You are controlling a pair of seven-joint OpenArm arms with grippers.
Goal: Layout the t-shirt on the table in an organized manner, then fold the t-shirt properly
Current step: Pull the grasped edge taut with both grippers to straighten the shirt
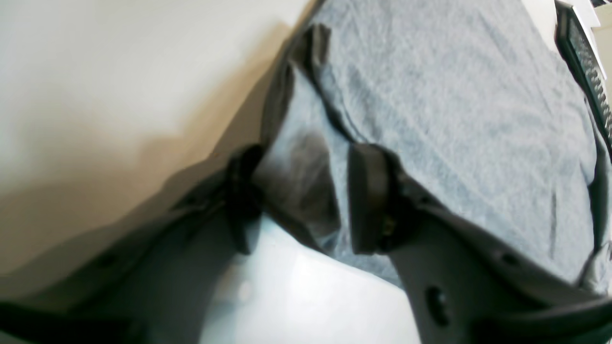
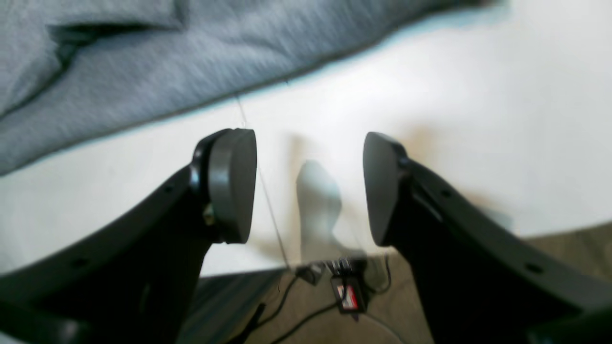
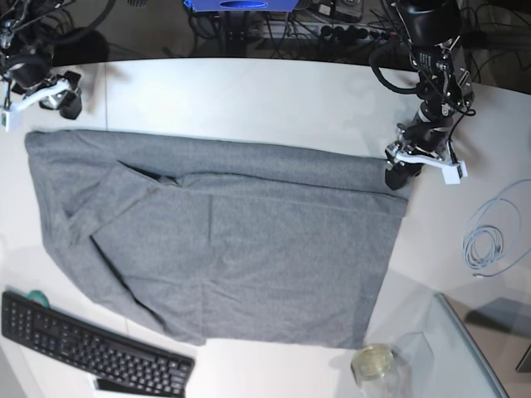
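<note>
The grey t-shirt (image 3: 224, 240) lies spread over the white table (image 3: 249, 99), with one sleeve folded in at the left and wrinkles along its far edge. My left gripper (image 3: 401, 176) is at the shirt's far right corner. In the left wrist view, the left gripper (image 1: 306, 205) is open and straddles a bunched fold of the t-shirt (image 1: 430, 95), pads apart. My right gripper (image 3: 50, 104) hovers by the shirt's far left corner. In the right wrist view, the right gripper (image 2: 310, 186) stands open over the bare table (image 2: 478, 119), just off the t-shirt's (image 2: 143, 62) edge, holding nothing.
A black keyboard (image 3: 91, 352) lies at the near left, just short of the shirt's hem, and its end shows as the keyboard (image 1: 585, 71) in the left wrist view. A glass jar (image 3: 373, 362) and a clear glass panel (image 3: 448, 348) sit near right. A coiled cable (image 3: 489, 240) lies at right.
</note>
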